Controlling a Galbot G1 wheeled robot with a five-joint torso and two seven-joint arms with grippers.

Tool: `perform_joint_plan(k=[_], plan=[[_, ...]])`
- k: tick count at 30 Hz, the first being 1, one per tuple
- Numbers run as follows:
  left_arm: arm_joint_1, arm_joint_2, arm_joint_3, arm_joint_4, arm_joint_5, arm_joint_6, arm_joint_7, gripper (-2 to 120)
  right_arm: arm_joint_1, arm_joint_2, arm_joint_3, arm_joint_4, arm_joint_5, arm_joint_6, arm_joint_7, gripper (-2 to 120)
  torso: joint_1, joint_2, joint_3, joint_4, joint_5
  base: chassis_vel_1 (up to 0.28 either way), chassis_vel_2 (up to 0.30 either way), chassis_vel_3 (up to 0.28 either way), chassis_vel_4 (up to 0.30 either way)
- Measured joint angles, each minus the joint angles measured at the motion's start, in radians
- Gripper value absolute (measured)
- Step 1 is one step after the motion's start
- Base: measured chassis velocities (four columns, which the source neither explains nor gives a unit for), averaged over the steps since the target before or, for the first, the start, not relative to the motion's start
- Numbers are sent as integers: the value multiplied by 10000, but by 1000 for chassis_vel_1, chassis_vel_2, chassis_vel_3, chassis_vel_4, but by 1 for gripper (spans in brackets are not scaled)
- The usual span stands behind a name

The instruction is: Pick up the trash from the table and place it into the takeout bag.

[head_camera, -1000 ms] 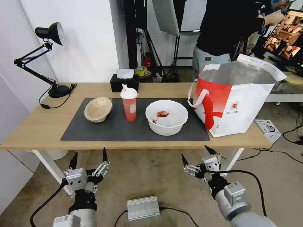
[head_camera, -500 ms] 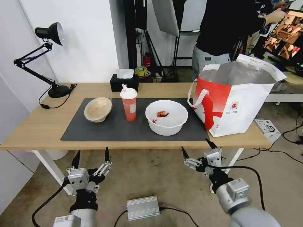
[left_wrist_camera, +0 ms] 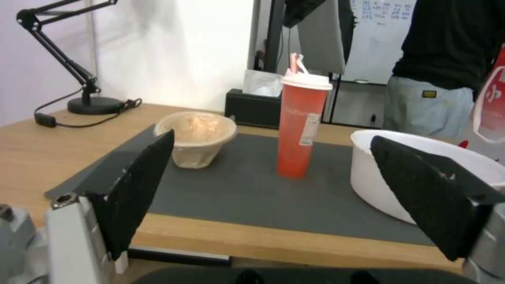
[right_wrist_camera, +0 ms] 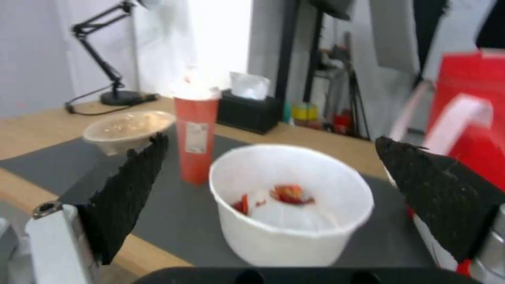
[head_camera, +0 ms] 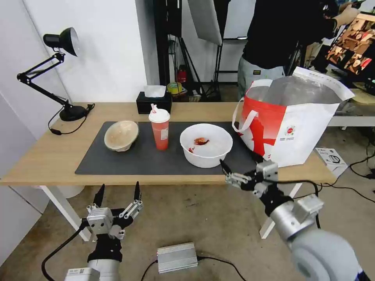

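Note:
On the table's (head_camera: 47, 160) dark grey mat (head_camera: 148, 160) the trash stands in a row: a tan pulp bowl (head_camera: 121, 134), tilted, a red cup (head_camera: 160, 130) with white lid and pink straw, and a wide white bowl (head_camera: 206, 145) holding red food bits. The takeout bag (head_camera: 289, 128) stands open at the table's right end, silver lining showing. My right gripper (head_camera: 239, 162) is open at the table's front edge, just in front of the white bowl (right_wrist_camera: 289, 205) and left of the bag. Lower down, in front of the table, my left gripper (head_camera: 119, 189) hangs open and holds nothing.
A black tissue box (head_camera: 154, 102) sits behind the cup, and a black desk lamp (head_camera: 64, 78) stands at the table's far left. A person stands behind the bag. On the floor lie a grey metal box (head_camera: 177, 256), cables and a small carton (head_camera: 331, 157).
My right gripper has risen and moved forward from in front of the table to its front edge by the white bowl. The left gripper has risen slightly.

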Motion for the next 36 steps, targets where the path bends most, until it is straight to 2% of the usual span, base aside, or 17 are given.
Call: perform_joint_plan(k=[6, 10, 12, 18, 20, 24, 26, 31, 36], plan=[[-22, 85, 52, 88, -101, 9, -7, 100, 520, -798, -22, -146, 191, 85, -109, 100, 0, 1, 0, -1, -1, 0, 0, 0, 0], [-94, 167, 73, 163, -195, 35, -1, 100, 1385, -1561, -403, -459, 678, 82, -277, 100, 0, 1, 0, -3, 0, 0, 0, 0, 0], [-101, 168, 73, 165, -206, 36, 0, 100, 1585, -1682, -480, -512, 857, 76, -340, 100, 0, 1, 0, -3, -1, 0, 0, 0, 0], [-113, 181, 37, 165, -268, 44, -9, 100, 4015, -2669, -1284, -1377, 2306, 32, -1463, 100, -1, 1, 1, 1, -1, 0, 0, 0, 0], [-103, 140, 24, 164, -310, 47, -34, 100, 5754, -3077, -2441, -2081, 2838, -256, -2270, 100, 0, 1, 1, -1, -2, 0, 0, 0, 0], [-98, 124, 14, 162, -312, 47, -34, 100, 6383, -3058, -2939, -2324, 2858, -409, -2392, 100, -1, 1, 1, -1, -2, 0, 0, 0, 0], [-87, 118, -46, 149, -314, 47, -37, 100, 7254, -2917, -3691, -2667, 2796, -672, -2542, 100, -1, 1, 1, -1, -3, 0, 0, 0, 0], [-50, 127, -111, 79, -348, 36, -46, 100, 8409, -2662, -4729, -3356, 2495, -860, -2886, 100, -1, 0, 1, -1, -2, 0, 0, 0, 0], [-15, 128, -131, 44, -358, -35, -46, 100, 9130, -2434, -5365, -3839, 2280, -1090, -3252, 100, -1, 1, 0, -2, -3, 0, 0, 0, 0]])
